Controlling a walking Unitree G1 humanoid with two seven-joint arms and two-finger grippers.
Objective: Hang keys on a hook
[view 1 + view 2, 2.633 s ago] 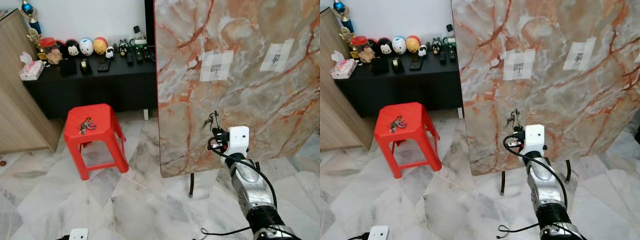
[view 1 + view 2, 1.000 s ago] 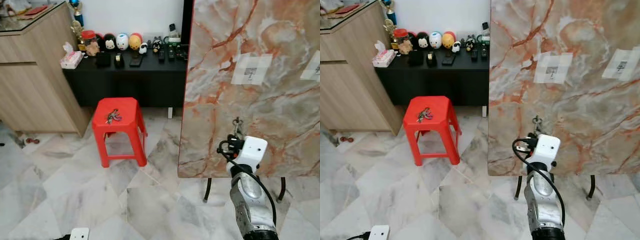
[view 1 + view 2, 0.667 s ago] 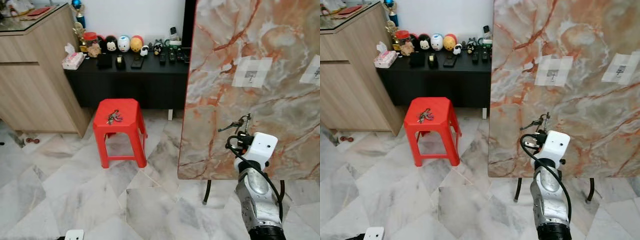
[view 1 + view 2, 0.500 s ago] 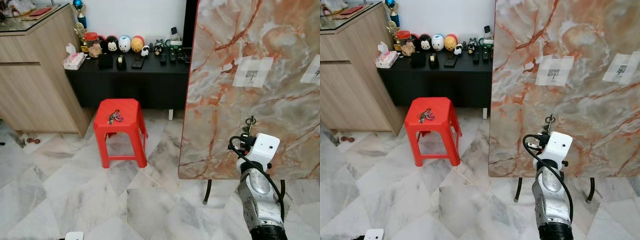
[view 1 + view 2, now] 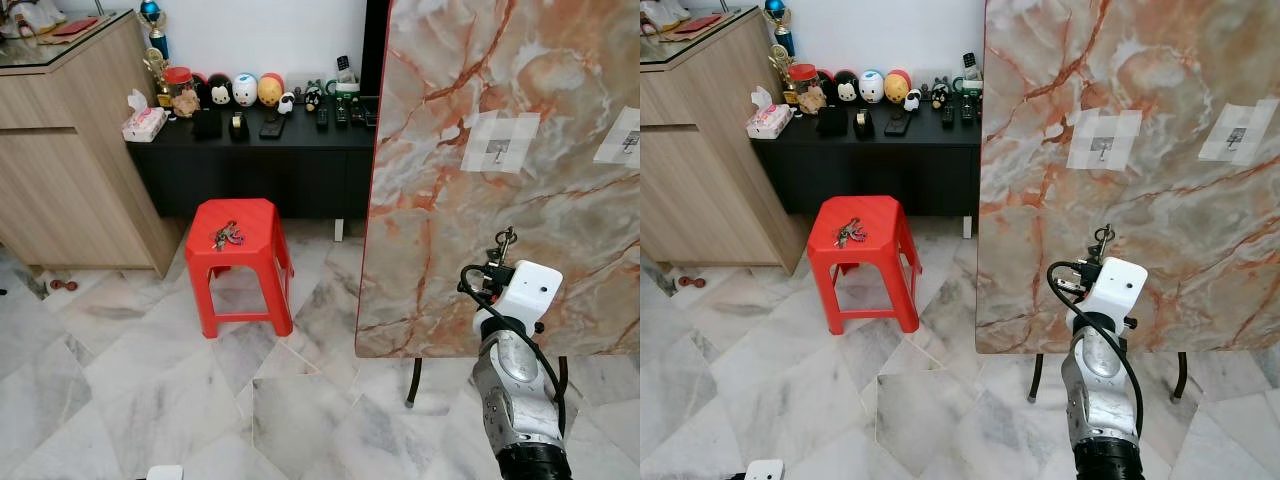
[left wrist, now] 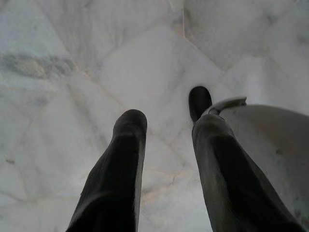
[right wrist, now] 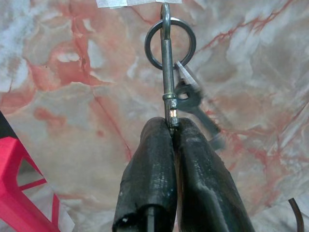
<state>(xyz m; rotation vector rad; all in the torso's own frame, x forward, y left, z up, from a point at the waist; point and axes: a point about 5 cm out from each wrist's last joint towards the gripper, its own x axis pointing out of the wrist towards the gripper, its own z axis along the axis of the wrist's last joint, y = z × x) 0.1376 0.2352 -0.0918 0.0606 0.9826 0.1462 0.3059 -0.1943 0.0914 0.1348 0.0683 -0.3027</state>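
Two right gripper [image 7: 173, 126] fingers pinch keys [image 7: 170, 67] upright.

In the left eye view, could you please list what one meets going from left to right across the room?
Wooden cabinet → tissue box → red stool → marble board → right hand holding keys

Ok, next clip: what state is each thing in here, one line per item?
Right gripper: shut on the keys, raised in front of the marble board.
Keys: held upright, ring on top, not yet on a hook.
Left hook: bare.
Right hook: bare.
Second bunch: lying on the red stool.
Left gripper: open, pointing at the floor.
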